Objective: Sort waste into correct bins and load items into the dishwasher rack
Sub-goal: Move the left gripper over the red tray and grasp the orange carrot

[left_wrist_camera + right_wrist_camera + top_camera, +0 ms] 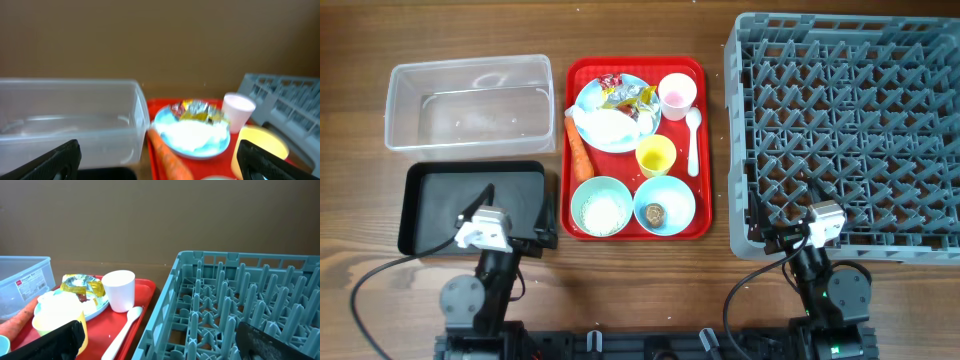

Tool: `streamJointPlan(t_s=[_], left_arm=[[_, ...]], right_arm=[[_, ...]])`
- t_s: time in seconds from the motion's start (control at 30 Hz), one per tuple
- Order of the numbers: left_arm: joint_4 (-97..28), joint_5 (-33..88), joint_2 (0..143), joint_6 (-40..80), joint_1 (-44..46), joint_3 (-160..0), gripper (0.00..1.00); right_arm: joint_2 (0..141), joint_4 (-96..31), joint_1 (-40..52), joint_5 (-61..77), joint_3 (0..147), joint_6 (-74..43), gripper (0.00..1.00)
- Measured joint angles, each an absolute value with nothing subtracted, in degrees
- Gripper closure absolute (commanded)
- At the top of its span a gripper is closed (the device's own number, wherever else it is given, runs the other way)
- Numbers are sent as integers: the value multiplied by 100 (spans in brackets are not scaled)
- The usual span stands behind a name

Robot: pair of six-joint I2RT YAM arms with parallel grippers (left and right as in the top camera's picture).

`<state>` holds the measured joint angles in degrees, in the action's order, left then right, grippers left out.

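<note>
Grouped on red tray [636, 64], between clear tub [468, 102] and grey dishwasher rack [850, 130]:
- light blue plate [588, 98] bearing red and yellow wrappers [625, 93] and white tissue [607, 126]
- orange carrot [580, 150] against plate's left rim
- pink cup [677, 92], yellow cup [656, 156], white spoon [693, 140]
- bowl of rice [577, 200], bowl with brown lump [682, 200]

Black tub [440, 200] just in front of clear tub.

Left wrist view blurred; both bowls largely cut off there.

Left gripper [159, 162] and right gripper [162, 340]: fingers spread wide, holding nothing.

My wooden counter [640, 30] carries four things. Clear bin [470, 63] and black bin [412, 205] sit left, red tray [701, 205] in the middle, dishwasher rack [840, 120] right.
</note>
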<state>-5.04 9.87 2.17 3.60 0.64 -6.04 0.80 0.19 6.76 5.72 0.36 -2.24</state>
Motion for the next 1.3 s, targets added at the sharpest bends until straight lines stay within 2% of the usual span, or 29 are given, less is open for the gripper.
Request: streamJointPlan(t_s=[0.2, 0.37, 0.4, 0.43, 0.5, 0.57, 0.77, 0.8, 0.93, 1.07, 1.2, 1.27, 1.3], left_arm=[[-891, 1039, 1643, 416, 64, -2589, 0], [-3033, 1041, 4040, 445, 67, -5164, 0], [-3162, 1044, 4156, 449, 67, -5306, 0], [-4185, 1057, 5085, 464, 71, -6364, 0], [-4965, 1151, 5787, 471, 99, -7148, 0], [-5162, 1448, 6445, 475, 165, -7754, 0], [-5275, 2753, 7218, 486, 185, -7839, 1], [-5277, 2917, 7293, 486, 189, -7839, 14], [-5371, 3221, 7395, 565, 226, -7839, 37], [-5564, 3015, 7568, 687, 867, -7841, 51], [-5758, 1900, 7889, 1350, 1837, -7856, 65], [-6064, 1313, 8125, 1730, 2287, -7863, 65], [-6173, 1125, 8237, 1857, 2434, -7863, 69]], right_arm=[[95, 5, 676, 569, 36, -224, 0], [102, 1, 676, 554, 36, -224, 0], [102, 1, 676, 554, 36, -224, 0], [104, -1, 676, 554, 36, -222, 0], [106, -1, 676, 554, 36, -222, 0], [106, -1, 676, 554, 36, -222, 0], [106, -1, 676, 554, 36, -222, 0], [106, -1, 676, 554, 36, -222, 0], [106, -1, 676, 554, 36, -222, 0], [106, 1, 676, 554, 36, -222, 0], [106, 1, 676, 554, 36, -222, 0], [106, 1, 676, 554, 36, -224, 0], [106, -1, 676, 554, 36, -222, 0]])
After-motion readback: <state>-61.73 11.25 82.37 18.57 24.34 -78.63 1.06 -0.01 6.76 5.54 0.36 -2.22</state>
